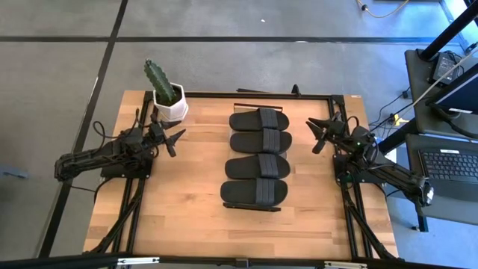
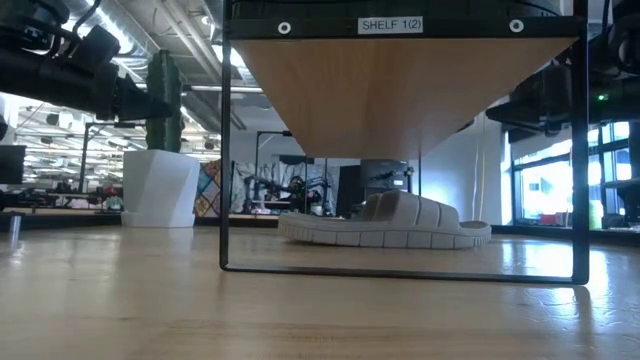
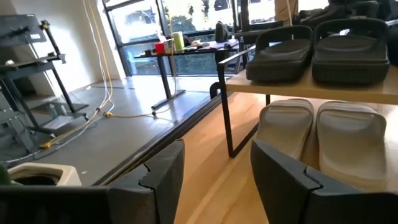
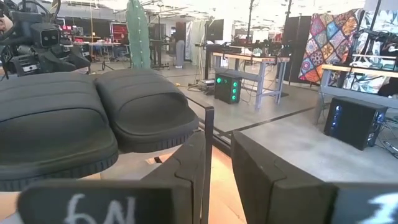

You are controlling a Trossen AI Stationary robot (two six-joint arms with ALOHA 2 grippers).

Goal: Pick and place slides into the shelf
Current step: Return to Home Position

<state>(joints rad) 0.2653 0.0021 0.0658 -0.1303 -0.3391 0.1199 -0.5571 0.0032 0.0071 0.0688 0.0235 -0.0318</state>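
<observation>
L gripper (image 1: 174, 141) & R gripper (image 1: 317, 136): jaws apart, empty. Betw. them: shelf (image 2: 400, 90) w/ black slides (image 1: 258, 120), beige slides (image 3: 348, 143) under.

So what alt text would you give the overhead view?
Four black slides lie side by side on a low shelf at the middle of a table, seen from straight above. The left end effector and right end effector sit open on either side, holding nothing. A potted cactus stands near the left one.

Green cactus (image 1: 157, 76) in white pot (image 1: 171, 110) at a corner of the tabletop (image 1: 187, 198); laptop (image 1: 450, 166) alongside.
</observation>
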